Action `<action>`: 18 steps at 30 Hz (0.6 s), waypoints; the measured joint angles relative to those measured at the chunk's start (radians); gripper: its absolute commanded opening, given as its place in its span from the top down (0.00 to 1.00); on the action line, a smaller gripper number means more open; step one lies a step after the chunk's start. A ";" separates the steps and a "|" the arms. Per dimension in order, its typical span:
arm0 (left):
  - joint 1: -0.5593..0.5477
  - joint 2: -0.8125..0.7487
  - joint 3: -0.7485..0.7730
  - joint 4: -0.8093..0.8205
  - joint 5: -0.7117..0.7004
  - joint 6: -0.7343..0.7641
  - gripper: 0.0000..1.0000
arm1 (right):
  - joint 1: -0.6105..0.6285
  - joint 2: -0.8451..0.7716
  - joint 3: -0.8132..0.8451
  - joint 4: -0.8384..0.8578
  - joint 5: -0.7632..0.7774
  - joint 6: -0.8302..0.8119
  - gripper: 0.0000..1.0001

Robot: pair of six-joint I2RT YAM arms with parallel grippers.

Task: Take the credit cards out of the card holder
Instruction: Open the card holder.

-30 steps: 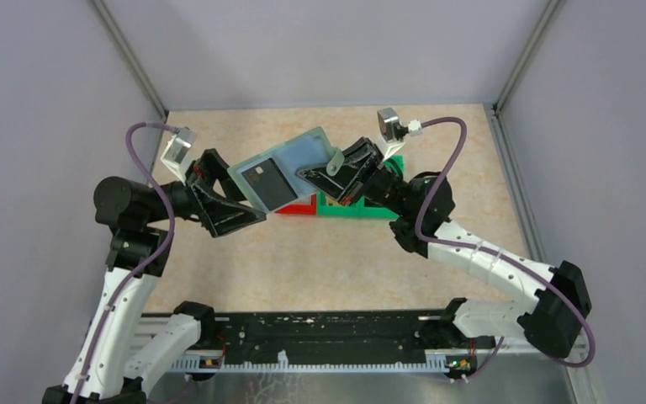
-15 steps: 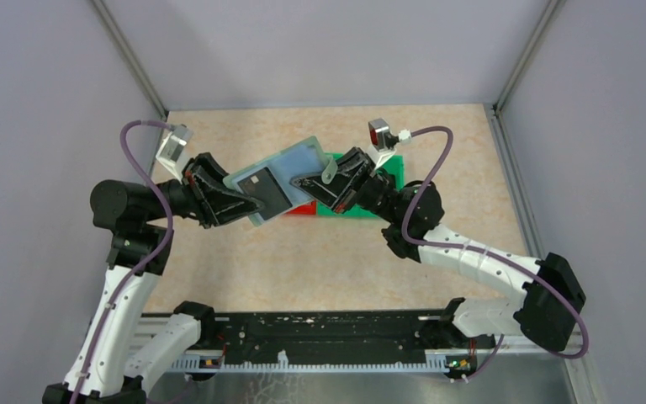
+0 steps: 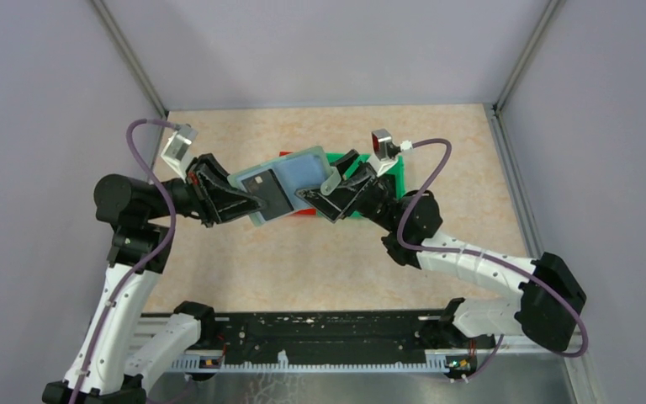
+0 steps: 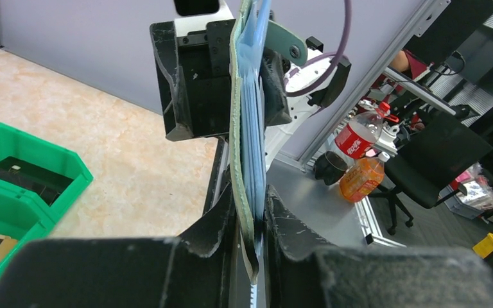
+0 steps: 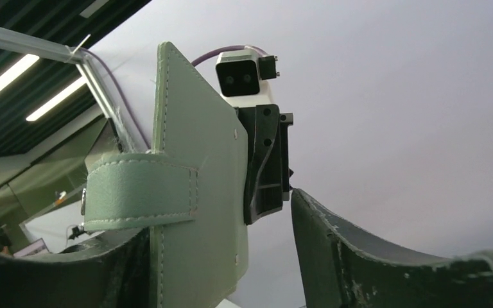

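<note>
While the card holder [image 3: 296,171] hangs in the air between my two arms, above the red bin [image 3: 304,210] and the green bin [image 3: 394,171] on the table [image 3: 303,265], my left gripper [image 4: 251,215] is clamped narrow on its edge. From my left wrist I see the holder edge-on and upright, pale green skin on one side and blue lining on the other, with my two fingers [image 4: 221,221] pressed against it from both sides.

From above, the holder lies tilted with its blue inner face towards the camera. A dark grey card [image 3: 273,195] sits in the pocket at the end nearest my left gripper. Whether more cards lie behind it I cannot tell.

My right gripper [image 5: 221,221] stands at the holder's opposite edge with its jaws apart. The pale green outer face rests by one finger, and clear air shows between the holder and the other finger [image 5: 340,256]. The closing tab [image 5: 140,192] bends out past the holder's edge, and in the overhead view it sticks out beside my right fingers.
</note>
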 measured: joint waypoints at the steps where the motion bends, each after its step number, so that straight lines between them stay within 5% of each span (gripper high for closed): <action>1: 0.000 0.001 0.001 -0.012 0.000 0.009 0.96 | 0.002 -0.004 0.000 -0.011 0.002 -0.014 0.38; 9: 0.000 0.015 0.034 -0.130 -0.001 0.082 1.00 | 0.027 -0.016 0.022 -0.123 0.035 -0.110 0.66; 15: -0.005 0.017 0.056 -0.197 0.003 0.126 1.00 | 0.040 -0.070 -0.007 -0.187 0.104 -0.138 0.63; 18: -0.010 0.024 0.058 -0.225 0.007 0.138 1.00 | 0.043 -0.092 -0.031 -0.202 0.132 -0.148 0.73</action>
